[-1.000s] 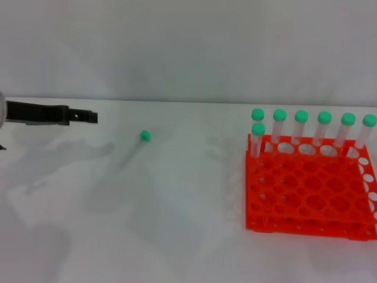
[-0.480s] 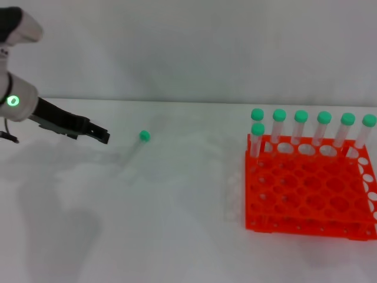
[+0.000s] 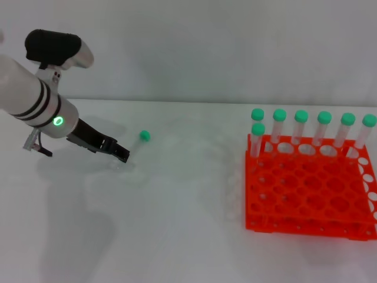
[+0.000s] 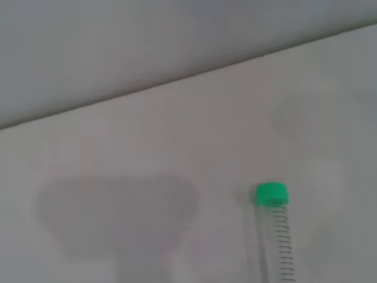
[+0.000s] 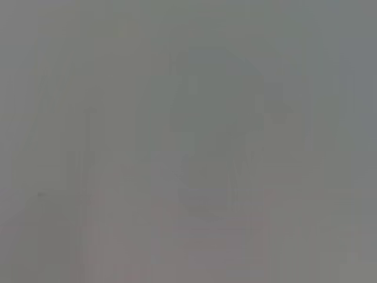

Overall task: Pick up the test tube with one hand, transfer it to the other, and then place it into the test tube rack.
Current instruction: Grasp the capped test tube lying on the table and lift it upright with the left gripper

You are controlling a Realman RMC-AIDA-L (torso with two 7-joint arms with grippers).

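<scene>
The test tube (image 3: 136, 147) lies on the white table with its mint-green cap (image 3: 145, 136) pointing away from me and its clear body running toward me and to the left. My left gripper (image 3: 121, 154), black on a white arm with a green light, slopes down to the table at the tube's bottom end. The left wrist view shows the tube (image 4: 275, 242) and its cap (image 4: 271, 194) close ahead. The orange test tube rack (image 3: 306, 200) stands at the right. My right gripper is out of view.
Several capped tubes (image 3: 301, 127) stand in the rack's back rows. A grey wall runs behind the table. The right wrist view shows only a grey blur.
My left arm has swung in from the left edge and dropped, bringing its gripper down to the lying tube's bottom end. The tube and the rack have not moved.
</scene>
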